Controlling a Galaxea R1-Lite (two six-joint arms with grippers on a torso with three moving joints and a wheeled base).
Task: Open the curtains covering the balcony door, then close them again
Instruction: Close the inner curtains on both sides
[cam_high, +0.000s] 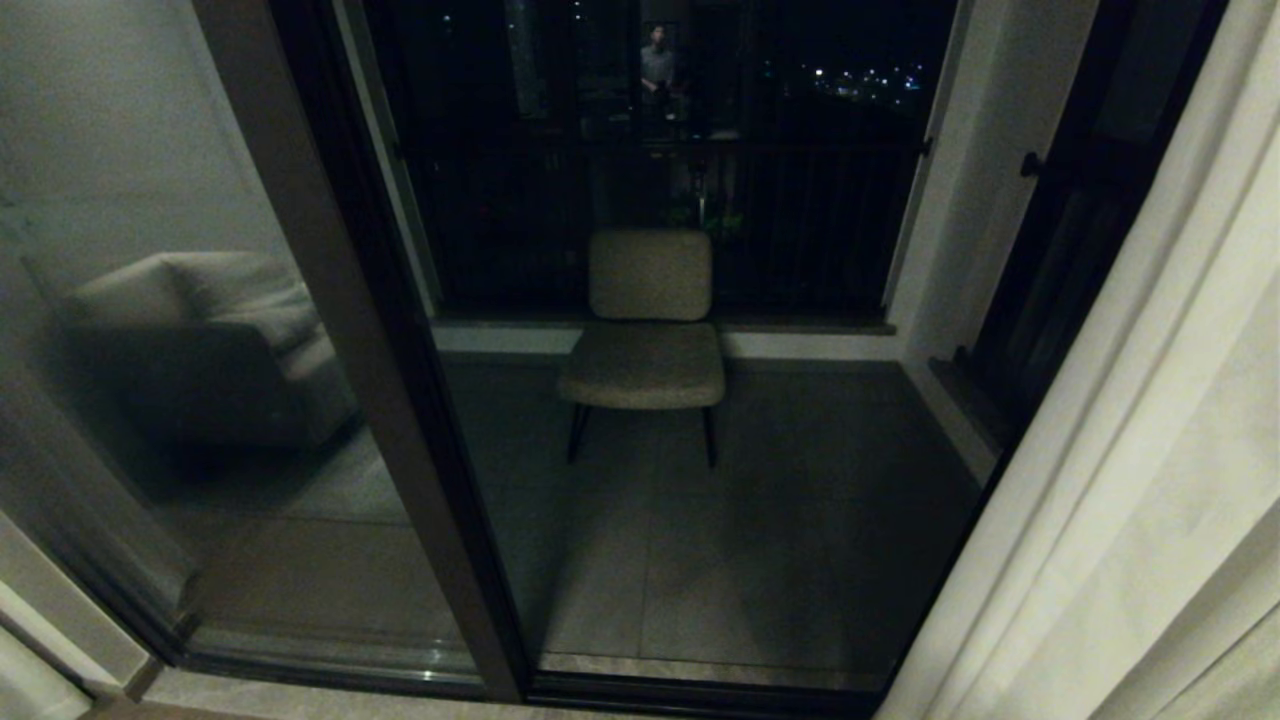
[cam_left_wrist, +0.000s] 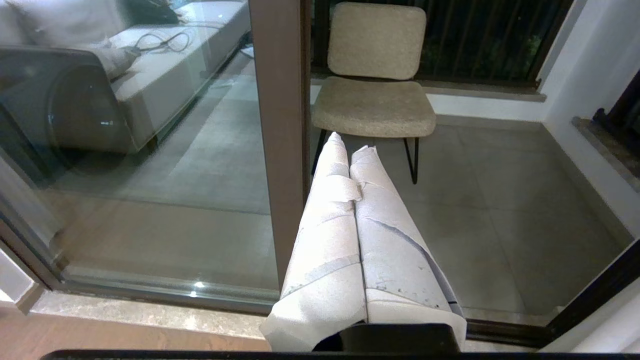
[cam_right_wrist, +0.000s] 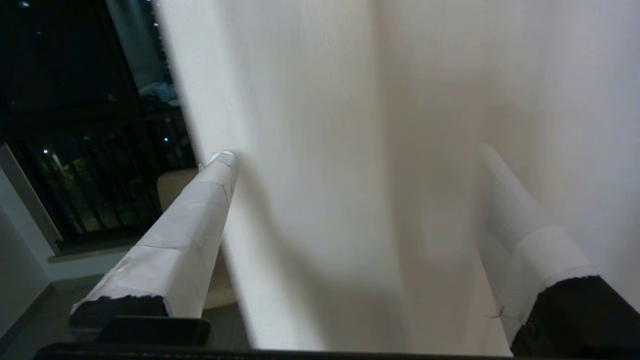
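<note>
My right gripper (cam_right_wrist: 350, 155) stands with its white-wrapped fingers (cam_right_wrist: 200, 200) spread wide apart at the inner edge of the cream curtains (cam_right_wrist: 325, 125), one finger at the hem edge and the other deep against the pleats; nothing is clamped between them. From my head, neither arm shows. The curtains (cam_high: 1130, 480) hang bunched at the right of the balcony door (cam_high: 380, 380), drawn clear of the glass, with a sliver of pale fabric also at the lower left corner. My left gripper (cam_left_wrist: 356, 150) hangs low before the door's sill, its two wrapped fingers pressed together along their whole length, holding nothing, pointing toward the beige chair outside. Beyond the panes, the grey tiled balcony floor (cam_high: 800, 520) lies open to view. On it stands a beige upholstered chair (cam_high: 648, 330) on thin black legs, facing me, close to the far wall. Behind the chair runs a dark railing (cam_high: 820, 230), and past it the night, with scattered city lights (cam_high: 860, 80). The left pane mirrors a pale sofa (cam_high: 200, 330); high in the glass, the faint figure of a person (cam_high: 657, 65) shows.
</note>
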